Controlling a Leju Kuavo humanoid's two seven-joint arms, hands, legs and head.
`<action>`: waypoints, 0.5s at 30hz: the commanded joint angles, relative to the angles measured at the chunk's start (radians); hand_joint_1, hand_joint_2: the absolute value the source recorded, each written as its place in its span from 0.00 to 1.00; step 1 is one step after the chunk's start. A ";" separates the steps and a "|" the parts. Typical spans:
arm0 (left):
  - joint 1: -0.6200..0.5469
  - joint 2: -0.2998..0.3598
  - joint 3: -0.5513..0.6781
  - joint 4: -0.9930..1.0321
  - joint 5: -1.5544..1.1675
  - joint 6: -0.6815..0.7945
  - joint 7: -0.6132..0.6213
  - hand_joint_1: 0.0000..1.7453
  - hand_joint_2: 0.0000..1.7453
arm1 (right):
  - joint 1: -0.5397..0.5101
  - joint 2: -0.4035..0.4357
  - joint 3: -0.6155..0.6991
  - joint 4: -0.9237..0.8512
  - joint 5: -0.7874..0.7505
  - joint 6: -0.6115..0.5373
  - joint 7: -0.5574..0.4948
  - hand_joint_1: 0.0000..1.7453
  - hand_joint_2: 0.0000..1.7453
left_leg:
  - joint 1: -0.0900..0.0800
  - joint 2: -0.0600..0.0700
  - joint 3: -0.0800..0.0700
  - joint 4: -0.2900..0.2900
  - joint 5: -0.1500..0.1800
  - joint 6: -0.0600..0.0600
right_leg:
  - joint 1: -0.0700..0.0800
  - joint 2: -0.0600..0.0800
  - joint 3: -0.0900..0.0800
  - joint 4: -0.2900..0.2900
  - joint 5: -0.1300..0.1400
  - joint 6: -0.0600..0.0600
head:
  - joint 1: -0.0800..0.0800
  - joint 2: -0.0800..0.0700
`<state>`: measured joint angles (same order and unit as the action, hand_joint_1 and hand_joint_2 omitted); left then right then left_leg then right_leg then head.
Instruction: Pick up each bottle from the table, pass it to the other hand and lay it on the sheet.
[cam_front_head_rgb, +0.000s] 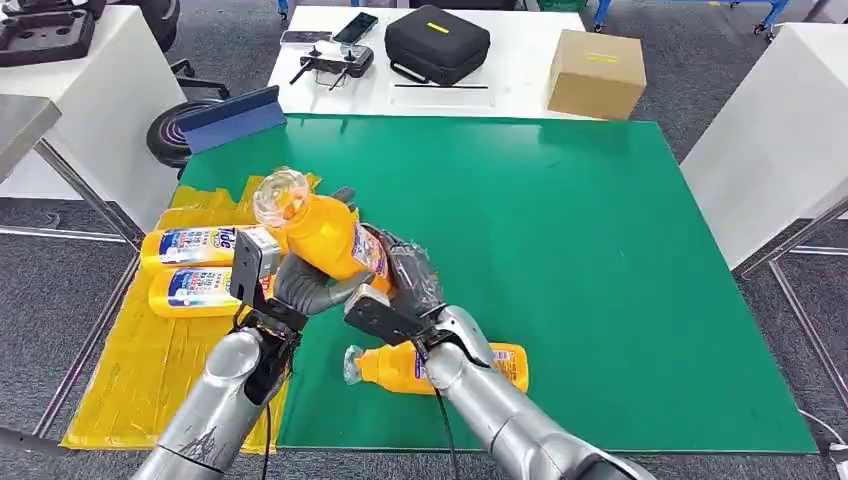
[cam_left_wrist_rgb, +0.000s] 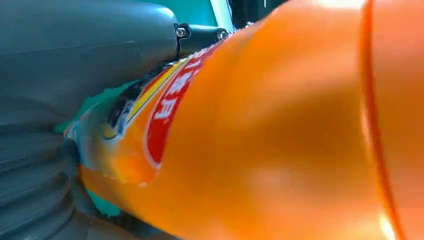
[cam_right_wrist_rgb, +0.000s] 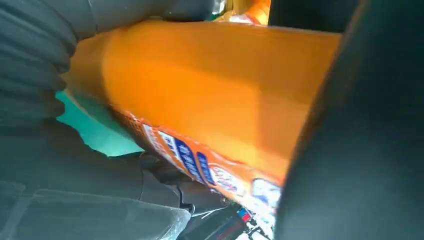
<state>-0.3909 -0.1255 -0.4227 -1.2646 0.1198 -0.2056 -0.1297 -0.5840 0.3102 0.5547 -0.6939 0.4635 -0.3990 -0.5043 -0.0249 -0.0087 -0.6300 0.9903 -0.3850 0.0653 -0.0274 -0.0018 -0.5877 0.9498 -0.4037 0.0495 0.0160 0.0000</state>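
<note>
Both hands on one of four bottles

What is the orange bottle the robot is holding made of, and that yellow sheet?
The orange bottle with the clear cap looks like glossy plastic: light glints off its smooth side, and the cap is see-through. The crinkled yellow sheet seems thin plastic film or foil, since it lies wrinkled and slightly shiny; I can't tell which.

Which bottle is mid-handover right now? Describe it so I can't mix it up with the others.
Start at the green table mat, near its left edge beside the yellow sheet. There the left hand and right hand meet around an orange bottle. It alone is lifted, clear cap up; the other bottles lie flat.
</note>
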 joint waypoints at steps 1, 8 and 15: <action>-0.065 -0.006 -0.044 0.076 0.005 -0.013 0.006 0.00 1.00 | -0.050 0.039 0.167 0.117 0.068 0.042 0.012 1.00 1.00 | 0.002 0.001 0.004 0.001 -0.003 -0.005 | 0.002 0.000 0.005 0.000 -0.002 -0.003 | 0.000 0.000; -0.062 -0.005 -0.042 0.072 0.008 -0.013 0.005 0.00 1.00 | -0.049 0.039 0.176 0.115 0.070 0.049 0.021 1.00 1.00 | 0.002 0.000 0.005 0.001 -0.003 -0.005 | 0.002 -0.001 0.005 0.000 -0.003 -0.003 | 0.000 0.000; -0.059 -0.005 -0.037 0.071 0.017 -0.011 0.004 0.00 1.00 | -0.049 0.039 0.185 0.114 0.070 0.063 0.032 1.00 1.00 | 0.002 0.000 0.003 0.001 -0.002 -0.004 | 0.002 -0.001 0.003 0.000 -0.002 -0.003 | 0.000 0.000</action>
<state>-0.3785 -0.1247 -0.4063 -1.2539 0.1312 -0.2064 -0.1316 -0.6113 0.3227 0.6085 -0.6436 0.5055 -0.3883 -0.4746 -0.0248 -0.0087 -0.6301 0.9903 -0.3847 0.0649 -0.0274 -0.0017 -0.5879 0.9498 -0.4037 0.0495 0.0156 0.0000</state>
